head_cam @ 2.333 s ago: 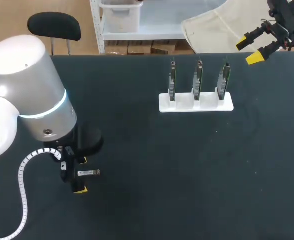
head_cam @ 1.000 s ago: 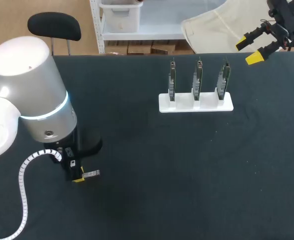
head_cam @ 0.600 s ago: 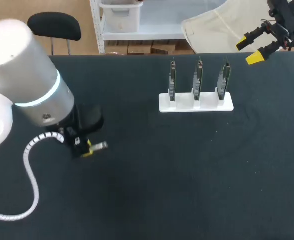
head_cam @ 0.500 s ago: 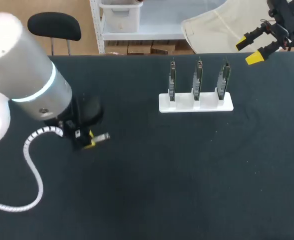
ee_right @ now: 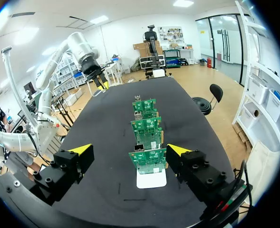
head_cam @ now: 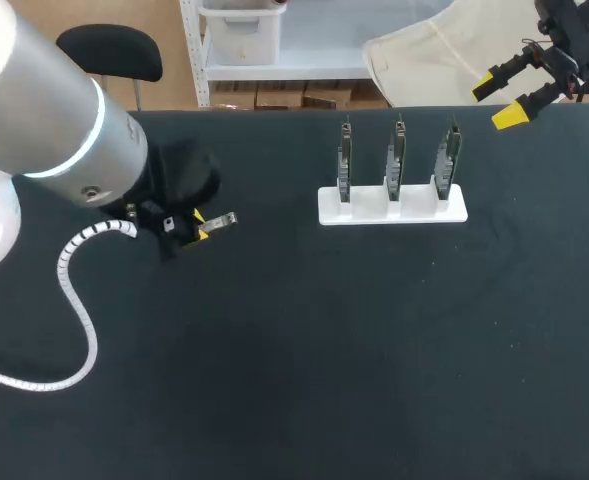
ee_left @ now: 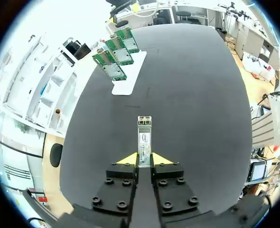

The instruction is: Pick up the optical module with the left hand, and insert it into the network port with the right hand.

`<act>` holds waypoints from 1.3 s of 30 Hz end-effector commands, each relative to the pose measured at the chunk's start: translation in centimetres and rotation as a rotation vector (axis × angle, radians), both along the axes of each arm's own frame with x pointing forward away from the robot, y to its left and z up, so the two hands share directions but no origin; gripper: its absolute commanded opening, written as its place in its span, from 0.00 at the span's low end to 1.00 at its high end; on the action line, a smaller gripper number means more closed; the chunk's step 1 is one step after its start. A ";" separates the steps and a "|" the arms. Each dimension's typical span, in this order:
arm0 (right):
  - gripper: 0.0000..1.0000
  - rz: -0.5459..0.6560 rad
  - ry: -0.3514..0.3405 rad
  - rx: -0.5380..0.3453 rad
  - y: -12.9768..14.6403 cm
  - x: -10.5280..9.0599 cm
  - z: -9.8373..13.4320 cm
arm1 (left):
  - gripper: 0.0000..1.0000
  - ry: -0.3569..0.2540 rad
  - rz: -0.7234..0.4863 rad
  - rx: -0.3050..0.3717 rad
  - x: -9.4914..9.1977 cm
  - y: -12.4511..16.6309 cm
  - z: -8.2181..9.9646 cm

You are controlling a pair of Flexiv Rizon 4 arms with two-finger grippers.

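Optical module point(ee_left: 144, 137) clamped in L gripper point(ee_left: 144, 159), nose toward circuit-board rack point(head_cam: 393, 207) at 2 o'clock; R gripper point(head_cam: 498, 100) fingers wide apart, 1 o'clock of rack.

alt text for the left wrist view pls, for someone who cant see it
The left claw is shut on the optical module, a slim metal bar that sticks straight out ahead of the yellow tips, with the black table beneath. Farther ahead and off to one side, three green circuit boards stand in a row in a white holder.
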State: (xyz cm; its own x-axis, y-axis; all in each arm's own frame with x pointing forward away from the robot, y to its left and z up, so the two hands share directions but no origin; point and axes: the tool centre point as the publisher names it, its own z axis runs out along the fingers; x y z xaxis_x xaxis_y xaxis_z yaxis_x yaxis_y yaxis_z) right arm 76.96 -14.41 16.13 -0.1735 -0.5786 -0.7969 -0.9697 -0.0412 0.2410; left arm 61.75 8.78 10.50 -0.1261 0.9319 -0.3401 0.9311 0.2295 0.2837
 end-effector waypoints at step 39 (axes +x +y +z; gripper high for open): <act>1.00 -0.002 -0.002 -0.001 0.0 -0.1 0.0 | 0.00 -0.328 -0.203 -0.499 9.2 -12.4 9.5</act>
State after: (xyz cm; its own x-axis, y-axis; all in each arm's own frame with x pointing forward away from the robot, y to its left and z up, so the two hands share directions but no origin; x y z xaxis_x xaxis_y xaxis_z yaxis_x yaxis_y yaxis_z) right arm 76.96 -14.40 16.13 -0.1734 -0.5787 -0.7969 -0.9696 -0.0413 0.2410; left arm 70.96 -4.07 20.11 0.1775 0.7041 -0.6875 0.8512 0.2408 0.4663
